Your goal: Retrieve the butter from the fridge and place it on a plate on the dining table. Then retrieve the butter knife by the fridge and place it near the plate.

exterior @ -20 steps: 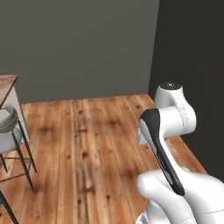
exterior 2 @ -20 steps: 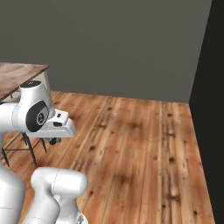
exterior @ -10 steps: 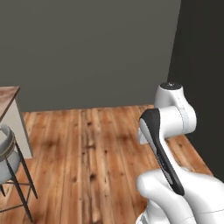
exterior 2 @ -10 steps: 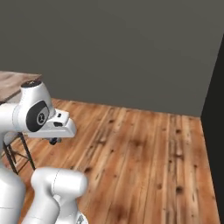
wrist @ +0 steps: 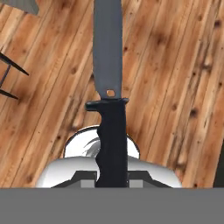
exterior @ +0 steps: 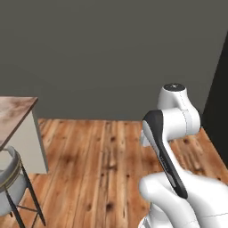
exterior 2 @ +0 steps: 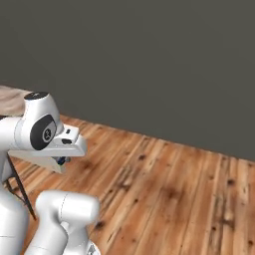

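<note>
Left base view: a corner of the dining table (exterior: 13,116) with its marbled top shows at the left edge, a round stool (exterior: 11,180) just below it on the wooden floor (exterior: 98,169) — the white arm rises at the right.

Right base view: the table's edge sits behind the arm.

Hand view: the gripper (wrist: 111,177) is clamped on the butter knife (wrist: 109,87) — dark handle between the fingers, grey blade pointing away over the floor.

Base cams behind arm, left and right, facing grey wall (exterior: 102,53) across shared wood floor (exterior 2: 169,194). Hand cam close, looking down at that floor.
</note>
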Robot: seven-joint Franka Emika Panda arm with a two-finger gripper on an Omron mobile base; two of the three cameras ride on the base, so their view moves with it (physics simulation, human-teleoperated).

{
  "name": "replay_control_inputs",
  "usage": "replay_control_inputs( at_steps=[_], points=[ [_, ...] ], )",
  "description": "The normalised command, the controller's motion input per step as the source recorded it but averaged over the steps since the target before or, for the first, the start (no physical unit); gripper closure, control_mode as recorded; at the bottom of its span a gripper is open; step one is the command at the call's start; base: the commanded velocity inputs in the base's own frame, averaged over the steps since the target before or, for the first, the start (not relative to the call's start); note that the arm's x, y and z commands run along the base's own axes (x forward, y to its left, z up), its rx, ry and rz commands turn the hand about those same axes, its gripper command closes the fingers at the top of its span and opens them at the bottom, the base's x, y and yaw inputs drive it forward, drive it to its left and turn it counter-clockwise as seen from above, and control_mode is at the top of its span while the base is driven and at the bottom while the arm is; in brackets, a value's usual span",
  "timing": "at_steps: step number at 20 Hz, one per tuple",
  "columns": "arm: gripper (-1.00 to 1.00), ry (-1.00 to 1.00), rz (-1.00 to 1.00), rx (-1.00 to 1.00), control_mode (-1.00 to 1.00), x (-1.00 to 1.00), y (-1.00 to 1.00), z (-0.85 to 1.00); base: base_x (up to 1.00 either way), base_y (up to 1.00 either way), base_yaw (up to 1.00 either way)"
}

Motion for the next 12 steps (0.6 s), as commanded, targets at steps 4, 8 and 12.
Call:
replay_control_inputs(
  at_steps=[4,8,12],
  points=[
    [1.00,0.00,0.00,0.00,1.00,0.00,0.00,0.00,1.00,-0.10,0.41],
    [1.00,0.00,0.00,0.00,1.00,0.00,0.00,0.00,1.00,-0.10,0.42],
    [1.00,0.00,0.00,0.00,1.00,0.00,0.00,0.00,1.00,-0.18,0.42]
  ],
)
